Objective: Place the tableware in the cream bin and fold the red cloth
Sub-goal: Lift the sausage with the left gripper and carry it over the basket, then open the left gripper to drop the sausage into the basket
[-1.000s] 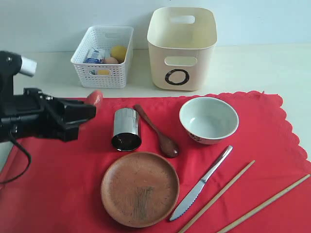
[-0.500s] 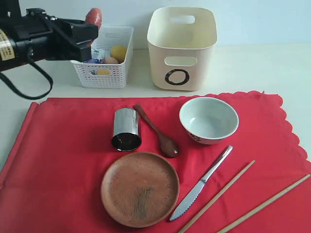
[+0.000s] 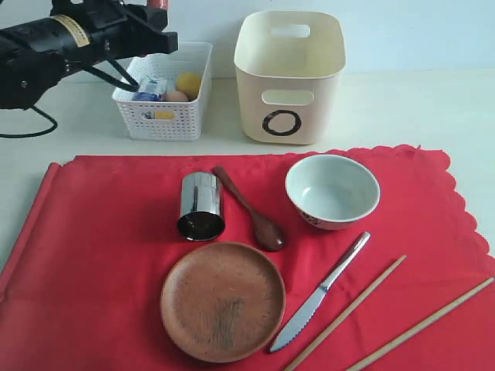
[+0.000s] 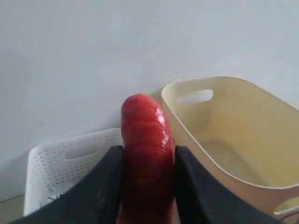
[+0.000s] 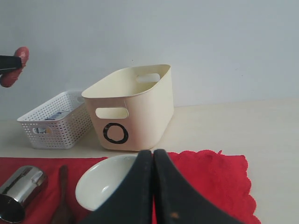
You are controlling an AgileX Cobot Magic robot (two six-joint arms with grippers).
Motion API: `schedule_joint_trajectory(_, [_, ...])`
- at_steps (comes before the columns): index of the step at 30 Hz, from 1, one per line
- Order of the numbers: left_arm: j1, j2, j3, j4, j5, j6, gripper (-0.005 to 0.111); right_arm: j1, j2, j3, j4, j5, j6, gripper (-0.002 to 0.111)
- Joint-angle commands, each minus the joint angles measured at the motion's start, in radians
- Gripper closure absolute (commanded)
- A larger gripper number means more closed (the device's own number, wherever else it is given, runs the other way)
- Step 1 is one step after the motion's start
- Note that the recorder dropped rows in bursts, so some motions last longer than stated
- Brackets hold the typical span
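Note:
On the red cloth point(image 3: 100, 263) lie the steel cup point(image 3: 201, 205) on its side, the wooden spoon point(image 3: 251, 210), the pale bowl point(image 3: 332, 191), the brown plate point(image 3: 223, 301), the knife point(image 3: 321, 292) and two chopsticks point(image 3: 346, 312). Behind the cloth stands the cream bin point(image 3: 290, 77), with nothing visible inside. My left gripper point(image 4: 147, 151) is shut on a red sausage point(image 4: 145, 135), high above the white basket point(image 3: 164, 89). The right gripper point(image 5: 153, 151) is shut on nothing, hovering well away from the bowl point(image 5: 100, 186); the exterior view does not show it.
The white lattice basket holds a lemon point(image 3: 188, 82), an egg point(image 3: 177, 96) and a milk carton point(image 3: 152, 87). It stands left of the cream bin on the pale table point(image 3: 410, 108). A wall rises close behind both containers.
My left arm has lifted from the cloth's left side and swung back to above the white basket, carrying the sausage. The tableware has not moved.

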Motion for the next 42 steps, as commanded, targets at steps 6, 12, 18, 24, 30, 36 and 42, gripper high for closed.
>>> schedule_joint_trajectory(6, [0.002,0.205,-0.182,-0.169,-0.011,0.068,0.107,0.001,-0.004,0.005,-0.006,-0.010,-0.002,0.108])
schedule_joint_trajectory(12, [0.018,0.318,-0.276,-0.178,-0.005,0.083,0.107,0.001,-0.004,0.005,-0.006,-0.010,-0.002,0.108])
schedule_joint_trajectory(18, [0.053,0.392,-0.330,-0.219,0.083,0.065,0.083,0.001,-0.004,0.005,-0.006,-0.010,-0.002,0.108])
schedule_joint_trajectory(24, [0.070,0.399,-0.331,-0.219,0.087,0.027,0.027,0.001,-0.004,0.005,-0.006,-0.010,-0.002,0.108])
schedule_joint_trajectory(30, [0.070,0.383,-0.331,-0.211,0.229,0.035,0.025,0.001,-0.004,0.005,-0.006,-0.010,-0.002,0.108])
schedule_joint_trajectory(36, [0.071,0.326,-0.331,-0.206,0.419,0.041,0.025,0.001,-0.004,0.005,-0.006,-0.010,-0.002,0.108])
schedule_joint_trajectory(42, [0.071,0.234,-0.331,-0.207,0.605,0.088,0.025,0.001,-0.004,0.005,-0.006,-0.010,-0.002,0.108])
